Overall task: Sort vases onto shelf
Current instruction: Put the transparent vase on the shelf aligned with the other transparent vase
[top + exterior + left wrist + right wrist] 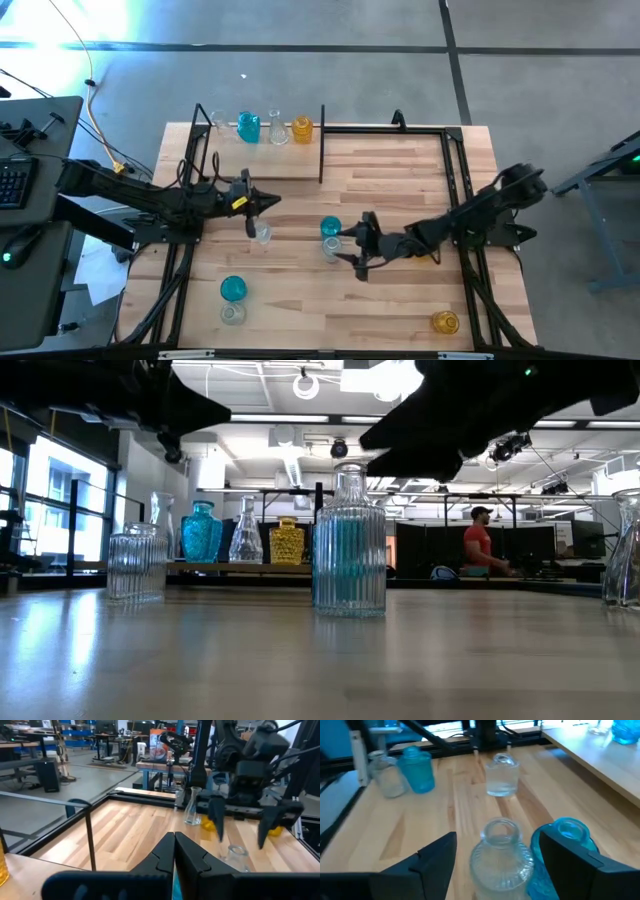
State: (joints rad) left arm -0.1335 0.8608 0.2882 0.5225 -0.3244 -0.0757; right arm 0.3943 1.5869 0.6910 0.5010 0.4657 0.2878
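We see the right hand (495,857) open, its fingers straddling a clear vase (501,854) on the desk (400,190); a blue vase (560,852) just beside one finger risks being knocked on closing. The left hand (262,202) is closed, empty, nearer the shelf (290,160).

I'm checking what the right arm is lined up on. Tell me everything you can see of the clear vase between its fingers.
The clear vase is see-through glass, with a ribbed cylindrical body, a short narrow neck and a round open mouth, and looks empty. It stands upright on the wooden table near the middle. A teal vase stands right beside it; whether they touch is unclear. The right hand is open, one finger on each side of the vase, neither visibly touching it.
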